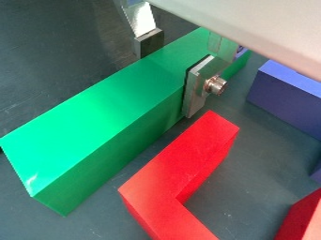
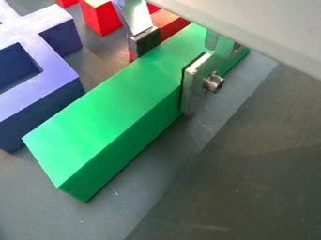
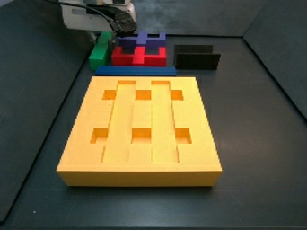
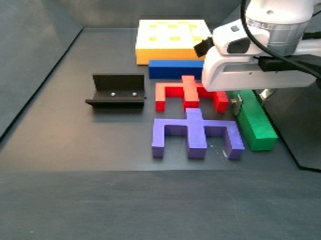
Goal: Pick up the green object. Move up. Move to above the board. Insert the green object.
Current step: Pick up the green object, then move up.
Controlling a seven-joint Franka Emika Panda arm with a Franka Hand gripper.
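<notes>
i see my tool (image 2: 172,64) down over the green object (image 2: 126,117), a silver finger (image 2: 198,82) flat against one long side and the other finger (image 2: 141,37) against the opposite side, so it is closed on the bar. the bar lies on the dark bench (image 4: 75,178) under the tool. just beside the tool sit a red block (image 1: 182,178) and a purple block (image 4: 194,133). the board (image 3: 142,130) lies well apart from the tool in a side view.
</notes>
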